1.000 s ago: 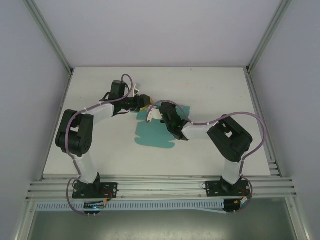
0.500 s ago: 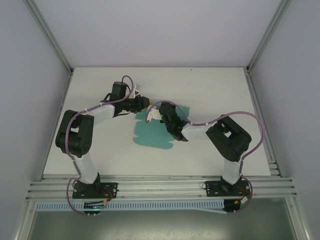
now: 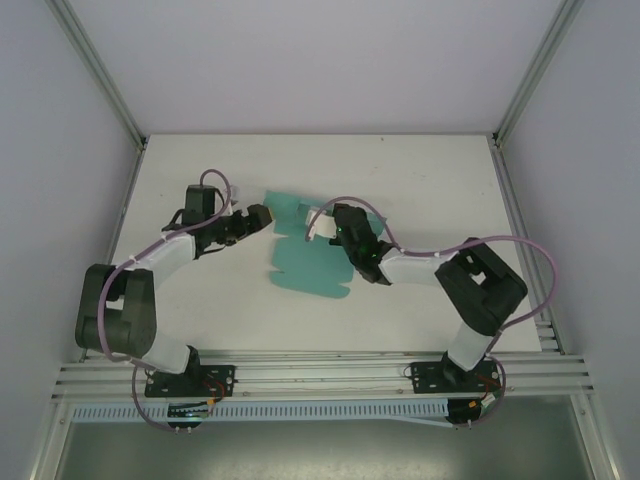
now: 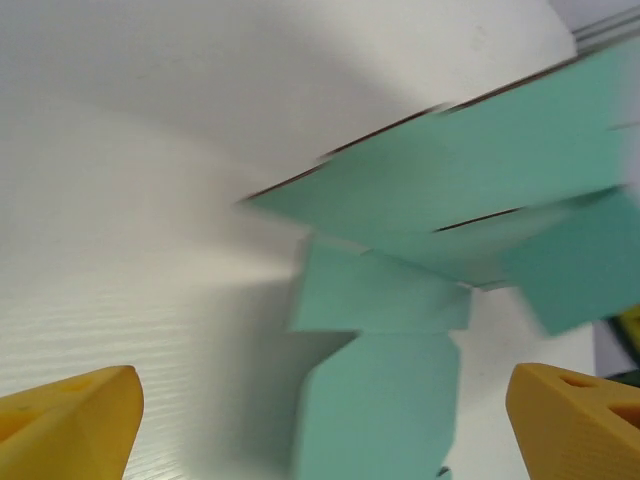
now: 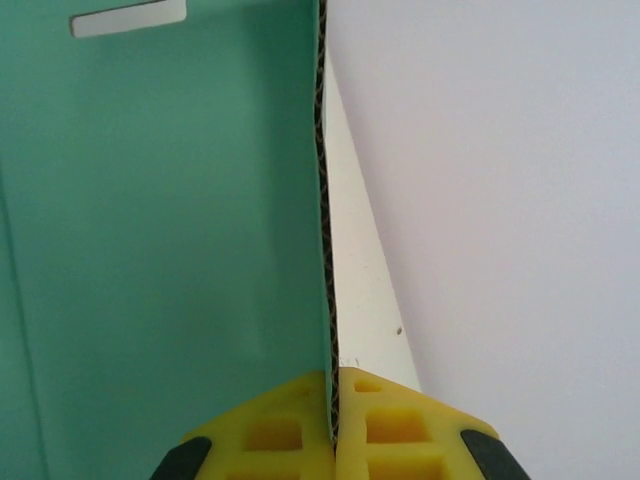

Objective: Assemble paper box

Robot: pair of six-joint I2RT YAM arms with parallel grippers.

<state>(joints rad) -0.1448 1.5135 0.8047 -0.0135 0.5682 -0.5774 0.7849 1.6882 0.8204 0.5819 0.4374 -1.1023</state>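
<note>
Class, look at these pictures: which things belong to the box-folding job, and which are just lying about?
Part of the job:
teal paper box
right claw, pinching the box's raised edge
left claw, open near the sheet

Just there:
white table
metal rail

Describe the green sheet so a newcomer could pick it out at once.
Look at the middle of the white table. There, right of the open left gripper, lies the paper box, an unfolded die-cut sheet with flaps, one edge pinched in the right gripper. It is the only teal-green thing there.
</note>
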